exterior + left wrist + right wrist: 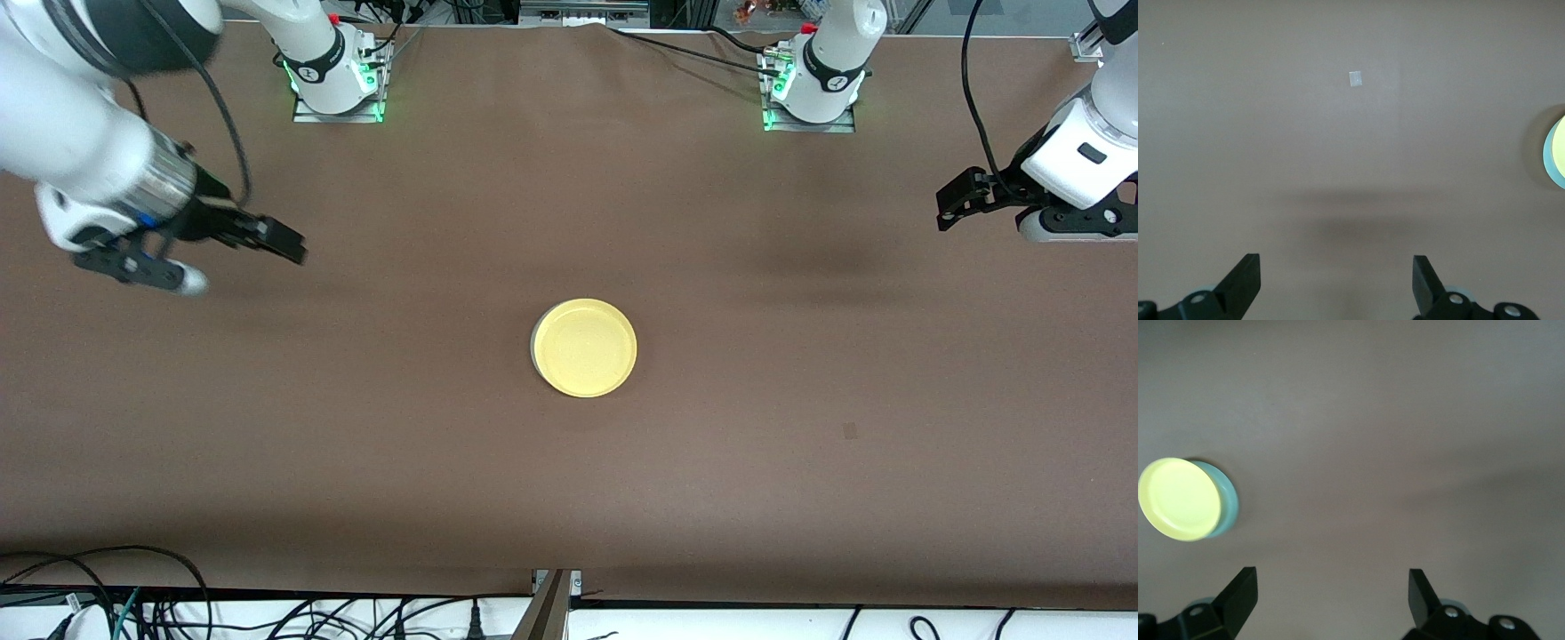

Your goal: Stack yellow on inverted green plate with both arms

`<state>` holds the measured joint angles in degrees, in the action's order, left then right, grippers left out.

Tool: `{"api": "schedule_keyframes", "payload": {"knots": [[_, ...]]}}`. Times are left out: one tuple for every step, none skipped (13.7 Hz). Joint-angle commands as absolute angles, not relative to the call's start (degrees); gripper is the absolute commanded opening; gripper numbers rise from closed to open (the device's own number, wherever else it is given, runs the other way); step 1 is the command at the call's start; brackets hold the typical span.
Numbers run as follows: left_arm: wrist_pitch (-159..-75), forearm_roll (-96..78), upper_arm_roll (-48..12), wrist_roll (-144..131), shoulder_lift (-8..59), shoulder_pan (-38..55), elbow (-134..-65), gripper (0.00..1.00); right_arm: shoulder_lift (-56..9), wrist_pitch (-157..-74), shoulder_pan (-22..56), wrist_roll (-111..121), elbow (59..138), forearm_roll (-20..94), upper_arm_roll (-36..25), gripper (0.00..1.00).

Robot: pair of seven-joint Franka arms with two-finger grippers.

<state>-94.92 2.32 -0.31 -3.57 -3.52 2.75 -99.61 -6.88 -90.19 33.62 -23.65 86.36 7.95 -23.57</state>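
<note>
Fingers of both grippers spread wide, empty: left gripper (1336,283), right gripper (1332,600). Yellow (585,347) atop green plate (1227,503).

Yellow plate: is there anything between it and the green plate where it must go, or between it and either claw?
Nothing visible. The yellow plate already lies on the green plate, only an edge of which shows. Bare table separates the stack from the open right claw and open left claw.
</note>
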Motion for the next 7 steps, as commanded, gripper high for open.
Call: {"api": "schedule_keyframes", "payload": {"knots": [[-94.75, 1.67, -0.62, -2.98, -4.04, 2.11, -99.93, 1.00, -3.17, -88.25, 30.09, -19.80, 88.42, 5.71, -21.98, 1.00], [-95.01, 1.67, -0.62, -3.08, -3.61, 2.02, -99.84, 1.00, -2.03, -87.11, 26.40, -16.99, 88.59, 5.71, -19.28, 1.00], [-94.92, 1.67, -0.53, -2.99, -3.43, 2.02, -99.32, 1.00, -0.98, -86.32, 22.89, -16.01, 89.29, 5.54, -16.72, 1.00], [-94.75, 1.67, -0.44, -3.16, -3.17, 2.02, -98.88, 1.00, 0.60, -86.22, 20.42, -15.91, 90.51, 4.41, -14.61, 1.00], [-94.75, 1.67, -0.44, -3.16, -3.16, 2.11, -98.79, 1.00, 2.18, -86.57, 18.48, -15.47, 92.53, 3.26, -13.02, 1.00], [-94.75, 1.67, -0.35, -2.82, -2.99, 1.94, -98.79, 1.00, 3.68, -87.01, 15.76, -15.38, 94.55, 2.64, -10.40, 1.00], [-94.66, 1.67, -0.26, -2.55, -2.81, 1.93, -98.53, 1.00, 4.82, -87.71, 10.95, -15.29, 96.22, 2.46, -5.76, 1.00]]}}
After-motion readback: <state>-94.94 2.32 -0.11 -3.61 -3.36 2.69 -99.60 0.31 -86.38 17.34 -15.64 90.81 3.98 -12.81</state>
